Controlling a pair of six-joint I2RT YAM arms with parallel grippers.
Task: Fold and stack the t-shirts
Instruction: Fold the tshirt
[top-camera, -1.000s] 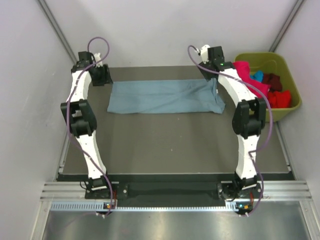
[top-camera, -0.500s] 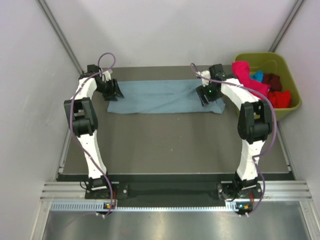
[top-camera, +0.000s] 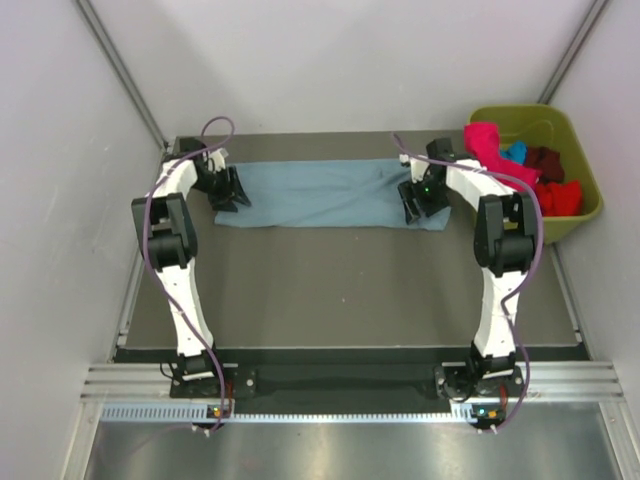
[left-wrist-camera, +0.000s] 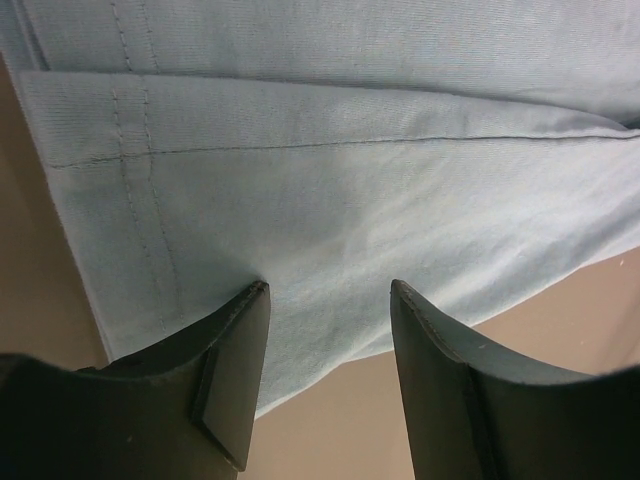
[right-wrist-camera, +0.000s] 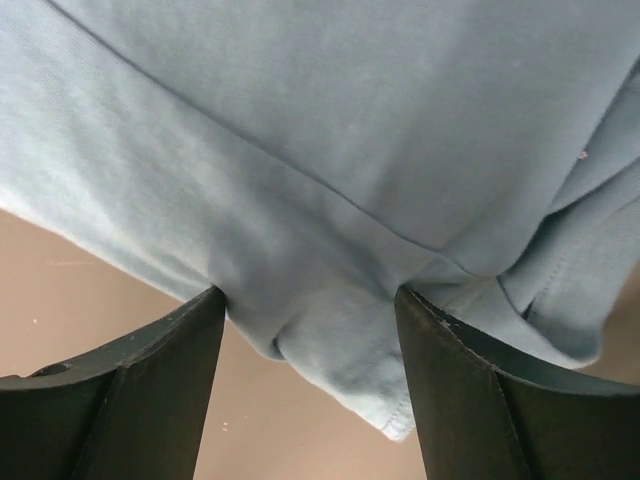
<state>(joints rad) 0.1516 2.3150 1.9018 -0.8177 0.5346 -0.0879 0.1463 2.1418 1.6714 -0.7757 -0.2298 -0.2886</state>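
A large grey-blue t-shirt (top-camera: 320, 195) lies folded into a long strip across the far part of the table. My left gripper (top-camera: 232, 195) is low over its left end. In the left wrist view the shirt's hemmed near edge (left-wrist-camera: 350, 180) lies between the tips of my open left gripper (left-wrist-camera: 328, 300). My right gripper (top-camera: 415, 205) is at the shirt's right end. In the right wrist view a bunched corner of the cloth (right-wrist-camera: 330, 150) sits between the spread tips of my right gripper (right-wrist-camera: 310, 300). Neither gripper is closed on the cloth.
An olive-green bin (top-camera: 520, 112) stands at the far right. It holds a bright pink tee (top-camera: 495, 145) draped over its left rim, plus turquoise (top-camera: 514, 152), dark maroon (top-camera: 545, 158) and red (top-camera: 560, 195) ones. The dark table top (top-camera: 340, 290) stretches toward me; grey walls close in on both sides.
Both grippers came in from the far corners and dropped onto the ends of the grey-blue shirt, at its near edge. The shirt's right end is slightly more bunched.
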